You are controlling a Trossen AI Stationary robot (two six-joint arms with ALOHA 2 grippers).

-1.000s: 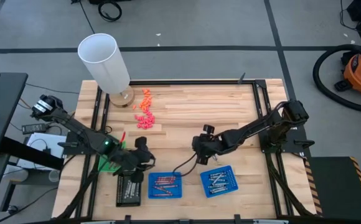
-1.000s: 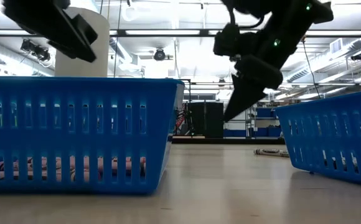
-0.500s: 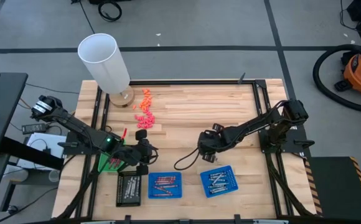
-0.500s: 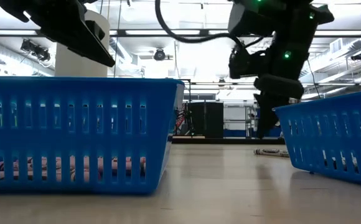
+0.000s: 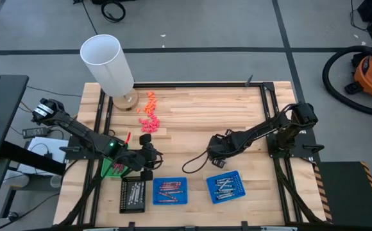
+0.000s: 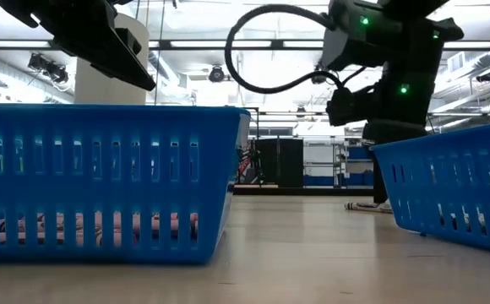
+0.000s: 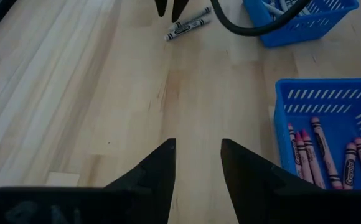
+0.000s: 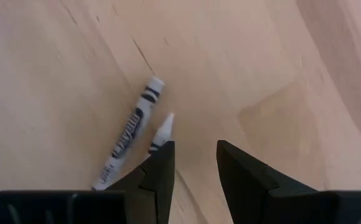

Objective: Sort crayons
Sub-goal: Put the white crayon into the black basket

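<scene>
My right pincer [image 8: 193, 163] hangs spread over the surface [image 8: 261, 56]; I should nudge toward ten o'clock, straddle one grey crayon [image 8: 131, 132], then squeeze.

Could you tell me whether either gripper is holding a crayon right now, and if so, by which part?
Neither. The right gripper is open and empty above two grey crayons lying on the table. The left gripper is open and empty too.

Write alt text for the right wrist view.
The right gripper, fingers open and empty, hovers just above two grey crayons lying side by side on the bare wooden table. One crayon shows in full beside the fingers; the other is partly hidden behind one finger.
</scene>
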